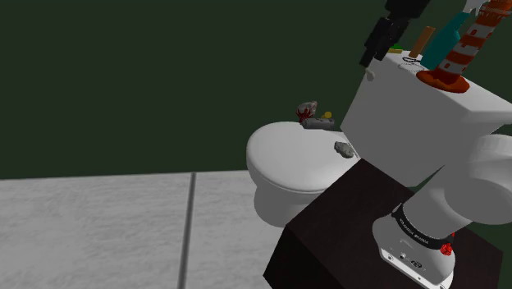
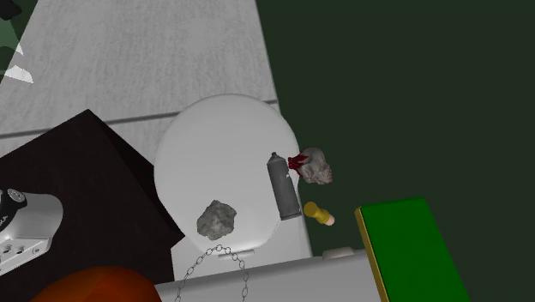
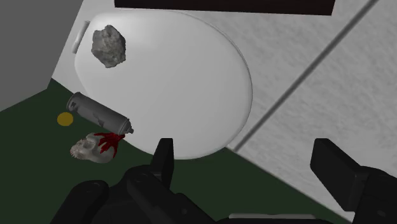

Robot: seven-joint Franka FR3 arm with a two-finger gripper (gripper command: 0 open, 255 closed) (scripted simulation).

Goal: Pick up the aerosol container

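The gripper [image 3: 247, 150] hangs above the toilet with its two black fingers [image 3: 164, 154] standing wide apart and nothing between them. Below it lies the closed white toilet lid [image 3: 184, 76], and past the lid's rounded front is the grey tiled floor [image 3: 318, 83].

The aerosol can [image 3: 98, 113], a grey cylinder with a darker nozzle end, lies on its side at the lid's edge, well off to one side of the fingers and untouched. In the second exterior view the can [image 2: 283, 187] lies along the lid's right rim, partly overhanging it.

Just beside the can's nozzle end is a pale skull with a red smear [image 3: 92, 147], and near the can's other end is a small yellow object [image 3: 65, 119]; both show against dark green. A rough grey rock [image 3: 108, 46] sits on the lid toward the hinge end, apart from the can.

The dark box stand [image 1: 345, 230] is next to the toilet bowl [image 1: 275, 193].
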